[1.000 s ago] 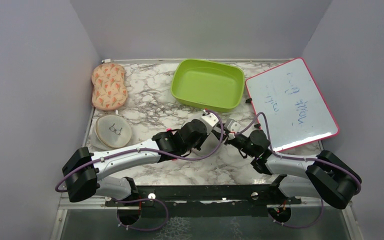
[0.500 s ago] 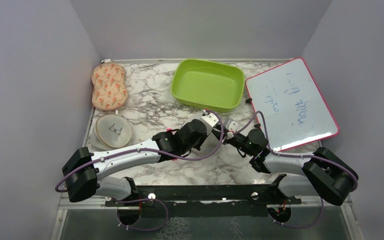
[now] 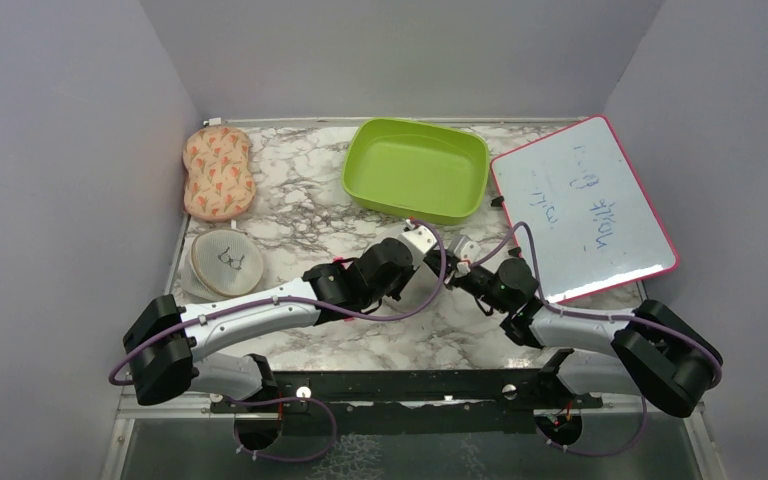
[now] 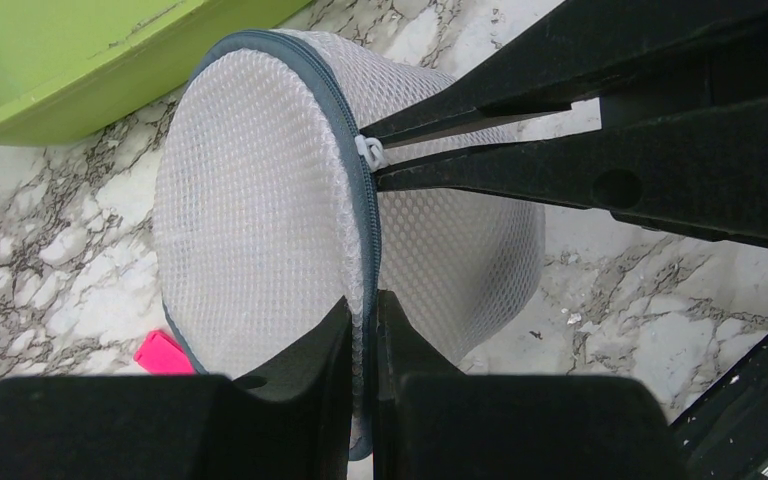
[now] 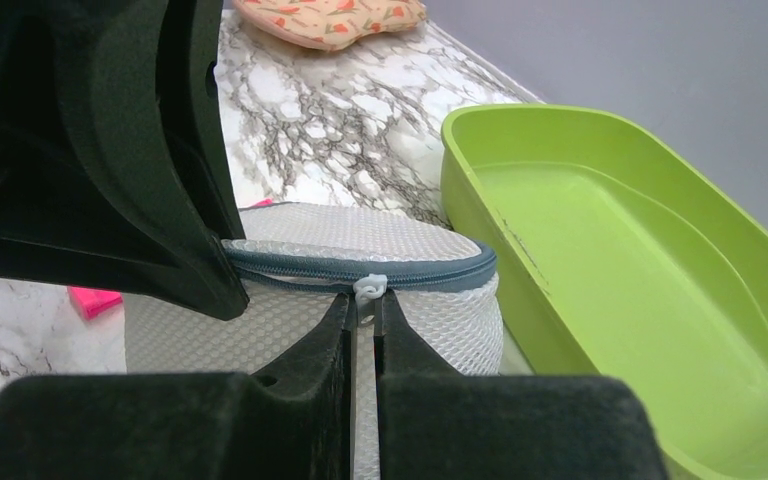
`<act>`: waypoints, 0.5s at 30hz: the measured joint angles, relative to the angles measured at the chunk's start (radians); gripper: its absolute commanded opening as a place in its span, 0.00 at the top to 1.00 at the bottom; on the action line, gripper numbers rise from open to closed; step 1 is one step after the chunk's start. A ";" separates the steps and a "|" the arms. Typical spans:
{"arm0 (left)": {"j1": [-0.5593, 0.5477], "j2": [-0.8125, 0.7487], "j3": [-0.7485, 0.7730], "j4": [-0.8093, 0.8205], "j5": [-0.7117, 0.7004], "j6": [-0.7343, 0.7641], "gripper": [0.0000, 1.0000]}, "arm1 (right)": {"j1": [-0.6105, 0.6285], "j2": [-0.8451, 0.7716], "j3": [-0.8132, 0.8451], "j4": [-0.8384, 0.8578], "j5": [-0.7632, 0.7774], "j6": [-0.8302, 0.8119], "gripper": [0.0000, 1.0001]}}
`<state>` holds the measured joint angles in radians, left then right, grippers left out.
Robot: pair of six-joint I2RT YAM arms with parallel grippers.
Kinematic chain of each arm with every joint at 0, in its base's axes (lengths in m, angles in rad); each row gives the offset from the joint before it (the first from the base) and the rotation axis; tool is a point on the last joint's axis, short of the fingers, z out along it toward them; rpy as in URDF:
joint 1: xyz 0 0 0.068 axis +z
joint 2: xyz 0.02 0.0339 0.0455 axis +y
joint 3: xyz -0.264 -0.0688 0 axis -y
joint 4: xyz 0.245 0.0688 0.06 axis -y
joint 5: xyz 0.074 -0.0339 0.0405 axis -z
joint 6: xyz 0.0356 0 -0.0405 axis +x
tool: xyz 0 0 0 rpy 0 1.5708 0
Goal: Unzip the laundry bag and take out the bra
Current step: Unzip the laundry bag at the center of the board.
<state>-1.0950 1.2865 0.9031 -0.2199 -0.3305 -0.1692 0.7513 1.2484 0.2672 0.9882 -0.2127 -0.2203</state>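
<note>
Top external view: both arms lie low over the table (image 3: 310, 215). The left arm (image 3: 260, 315) stretches from the near-left corner and the right arm (image 3: 580, 325) from the near-right. Their wrists meet mid-table, just near of the green tray (image 3: 415, 170).

The laundry bag (image 4: 260, 230) sits between them on its edge, pretty much hidden from above. Up close, the left gripper (image 4: 365, 320) is clamped shut on the bag's dark zip rim on its near side. The right gripper (image 5: 362, 310) is pinched tight on the little white zip pull (image 5: 369, 288). The zip looks fully closed. There's a pink scrap (image 4: 163, 352) on the table beside the bag.
</note>
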 measured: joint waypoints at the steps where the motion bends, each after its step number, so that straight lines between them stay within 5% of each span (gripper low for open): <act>1: 0.000 0.000 0.000 0.000 0.000 0.001 1.00 | 0.000 -0.005 0.000 -0.002 0.004 0.003 0.99; 15: 0.000 -0.068 -0.021 -0.037 0.024 0.168 1.00 | -0.002 -0.113 0.045 -0.259 0.014 -0.014 0.99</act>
<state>-1.0950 1.2182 0.8822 -0.2565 -0.3069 -0.0013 0.7490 1.1355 0.3119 0.7296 -0.1986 -0.2344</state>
